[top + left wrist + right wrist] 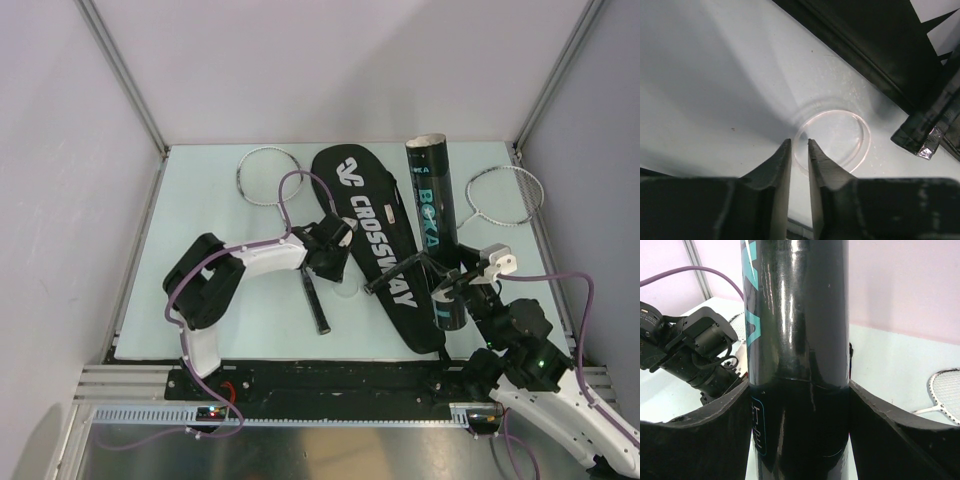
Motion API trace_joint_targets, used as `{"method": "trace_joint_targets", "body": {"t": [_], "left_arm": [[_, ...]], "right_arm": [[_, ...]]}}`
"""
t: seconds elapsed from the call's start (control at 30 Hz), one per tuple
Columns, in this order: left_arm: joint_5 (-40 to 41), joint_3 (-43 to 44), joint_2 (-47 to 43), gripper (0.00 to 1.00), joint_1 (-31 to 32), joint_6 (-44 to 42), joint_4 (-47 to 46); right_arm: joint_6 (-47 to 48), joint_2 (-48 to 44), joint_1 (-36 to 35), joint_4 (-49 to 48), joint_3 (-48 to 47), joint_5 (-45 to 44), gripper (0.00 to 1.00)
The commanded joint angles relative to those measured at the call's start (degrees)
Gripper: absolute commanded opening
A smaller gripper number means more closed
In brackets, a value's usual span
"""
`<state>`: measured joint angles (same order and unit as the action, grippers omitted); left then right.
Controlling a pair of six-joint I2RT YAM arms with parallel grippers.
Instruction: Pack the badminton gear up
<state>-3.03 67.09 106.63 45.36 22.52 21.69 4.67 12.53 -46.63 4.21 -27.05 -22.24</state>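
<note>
The black CROSSWAY bag (pixel 375 235) lies flat mid-table. One silver racquet (pixel 262 175) lies to its left, its black handle (pixel 315 300) pointing to the near edge. A second racquet (pixel 505 193) lies at the right; its handle (pixel 400 272) crosses the bag. My right gripper (pixel 455 295) is shut on the lower part of the black tube (pixel 437 215), one finger pressed to each side (pixel 799 390). My left gripper (pixel 799 142) hovers low over a clear round lid (pixel 832 137) on the table, its jaws a narrow gap apart astride the lid's left rim.
A taped black handle end (pixel 922 140) lies just right of the lid, beside the bag's edge (pixel 865 40). The left arm's wrist (pixel 690 350) is well to the left of the tube. Grey walls and metal posts (pixel 125 75) bound the table.
</note>
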Motion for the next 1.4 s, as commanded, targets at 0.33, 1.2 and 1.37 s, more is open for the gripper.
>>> {"method": "trace_joint_targets", "body": {"t": [0.33, 1.2, 1.37], "left_arm": [[2.84, -1.73, -0.54, 0.01, 0.4, 0.29, -1.76], [-4.59, -8.27, -38.02, 0.0, -13.46, 5.59, -1.79], [-12.26, -8.5, -47.29, 0.0, -21.33, 7.45, -1.63]], "right_arm": [[0.16, -0.92, 0.23, -2.19, -2.94, -0.74, 0.05], [6.64, 6.01, 0.68, -9.59, 3.98, 13.45, 0.05], [11.47, 5.43, 1.0, -13.95, 7.65, 20.5, 0.05]]}}
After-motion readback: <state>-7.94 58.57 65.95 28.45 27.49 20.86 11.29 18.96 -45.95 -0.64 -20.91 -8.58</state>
